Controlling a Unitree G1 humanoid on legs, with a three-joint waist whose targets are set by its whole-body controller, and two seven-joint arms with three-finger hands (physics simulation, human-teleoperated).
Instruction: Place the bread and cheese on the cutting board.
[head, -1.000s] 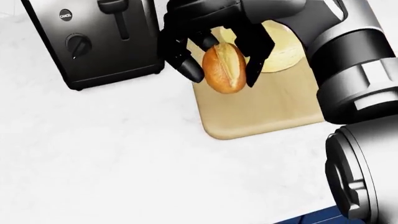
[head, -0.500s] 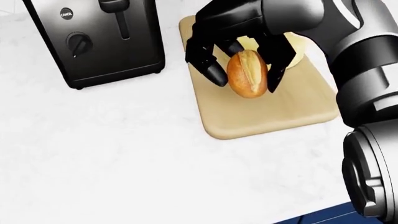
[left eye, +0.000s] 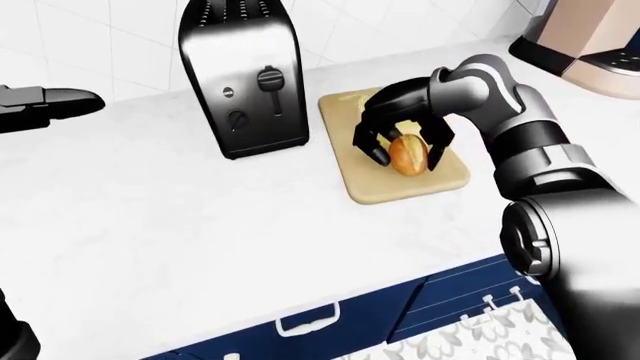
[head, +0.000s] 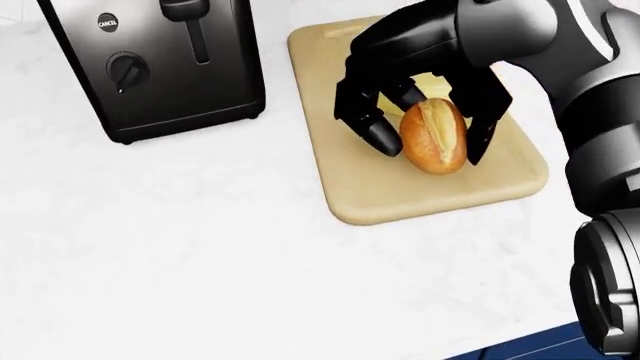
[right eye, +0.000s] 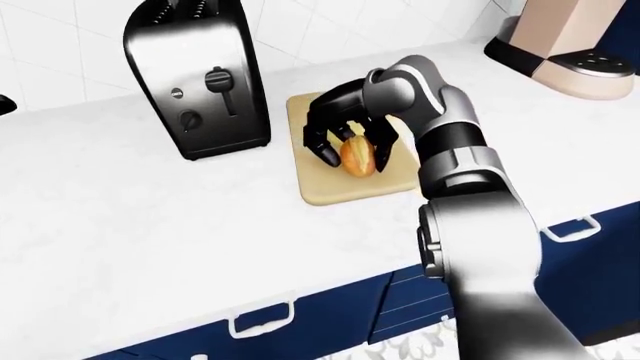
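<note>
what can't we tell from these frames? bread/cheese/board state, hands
- Cheese: only a pale sliver shows in the head view; the right hand covers the rest.
- Bread: whether it rests on the cutting board or hangs just above it cannot be told; the fingers hide its underside.
- Left hand: cut off by the left edge of the left-eye view; finger pose unclear.
- Toaster: top cropped in the head view.

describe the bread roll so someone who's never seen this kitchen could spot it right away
Find the black toaster on the white counter; just right of it lies a pale wooden cutting board. Over the board, the robot's black right hand grips the bread roll: a golden-brown oval with a pale split along its top, unlike the flat yellow cheese behind it.
</note>
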